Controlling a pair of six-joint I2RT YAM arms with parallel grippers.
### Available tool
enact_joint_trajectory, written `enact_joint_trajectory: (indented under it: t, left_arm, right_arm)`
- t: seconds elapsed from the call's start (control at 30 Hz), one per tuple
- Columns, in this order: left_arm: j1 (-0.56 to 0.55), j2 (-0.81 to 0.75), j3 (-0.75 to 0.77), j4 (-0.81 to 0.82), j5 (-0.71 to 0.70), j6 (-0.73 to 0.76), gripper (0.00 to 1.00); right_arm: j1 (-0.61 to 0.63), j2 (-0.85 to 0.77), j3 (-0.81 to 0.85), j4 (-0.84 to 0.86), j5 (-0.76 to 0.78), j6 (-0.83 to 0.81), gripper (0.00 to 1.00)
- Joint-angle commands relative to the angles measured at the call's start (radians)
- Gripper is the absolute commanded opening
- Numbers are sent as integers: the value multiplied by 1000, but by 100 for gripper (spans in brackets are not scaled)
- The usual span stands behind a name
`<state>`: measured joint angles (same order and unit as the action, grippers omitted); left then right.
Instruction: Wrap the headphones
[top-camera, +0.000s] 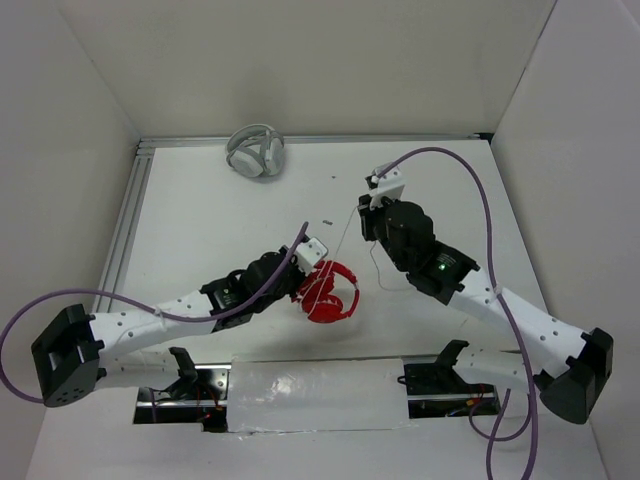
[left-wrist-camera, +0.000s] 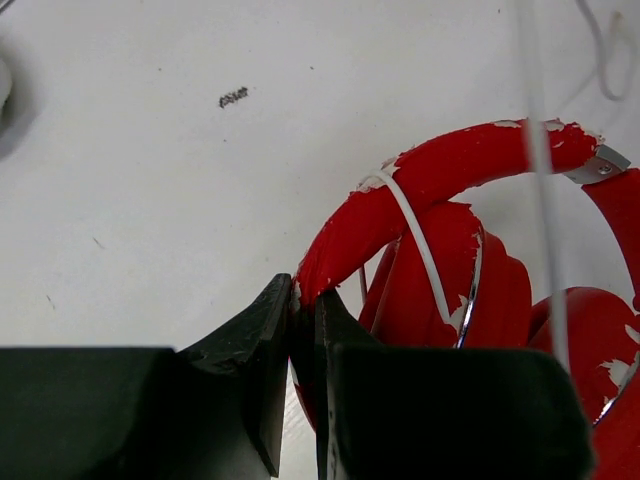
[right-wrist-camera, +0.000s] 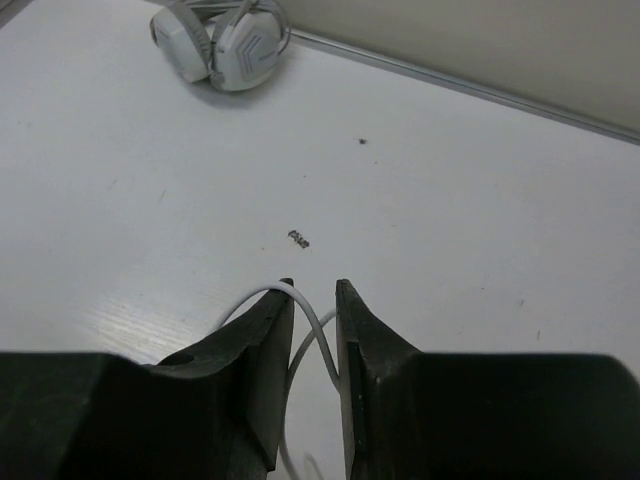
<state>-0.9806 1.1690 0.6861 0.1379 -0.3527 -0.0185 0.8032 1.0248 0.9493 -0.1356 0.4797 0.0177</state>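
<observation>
The red headphones (top-camera: 330, 292) are held up above the table near its middle, ear cups folded under the curved headband (left-wrist-camera: 440, 170). My left gripper (top-camera: 312, 262) is shut on the headband's end (left-wrist-camera: 305, 290). The thin white cable (left-wrist-camera: 420, 240) crosses over the headband and runs up to my right gripper (top-camera: 366, 218), which hangs above the table behind the headphones. In the right wrist view the right gripper (right-wrist-camera: 313, 290) is open by a narrow gap. A loop of cable (right-wrist-camera: 320, 335) hangs loose between its jaws, draped over the left fingertip.
White-grey headphones (top-camera: 256, 152) rest at the back left by the wall (right-wrist-camera: 220, 35). A small dark speck (top-camera: 326, 220) lies on the table between both pairs. A metal rail (top-camera: 128, 215) runs along the left edge. A plastic-covered strip (top-camera: 310, 395) sits between the arm bases.
</observation>
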Motion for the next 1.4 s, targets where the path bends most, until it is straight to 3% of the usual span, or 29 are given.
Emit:
enact_joint_trajectory:
  t: [0.0,0.2,0.47,0.77,0.87,1.03,1.37]
  left_arm:
    - [-26,-32,20,25,-6,-9,0]
    - [-55,-90,7,2,15,-35,0]
    - [-72,-394,-71,-15,253,-55,0]
    - [-70,-631,-82,17,520,-67,0]
    - [-70,-629,-22,6,505,-77,0]
    - [-70,-597,111,14,456,-40,0]
    - [-70,-522,459,-58,325,84,0]
  right_arm:
    - [-32,17,48,131,-133,-33,31]
    - [-87,72,34,174,-87,40,21]
    - [-300,135,-46,260,-257,168,26]
    - [-352,282,-84,358,-415,247,27]
    - [-351,330,-96,395,-460,269,27]
    - [-351,394,-142,470,-575,306,1]
    - [-355,376,-259,499,-543,401,0]
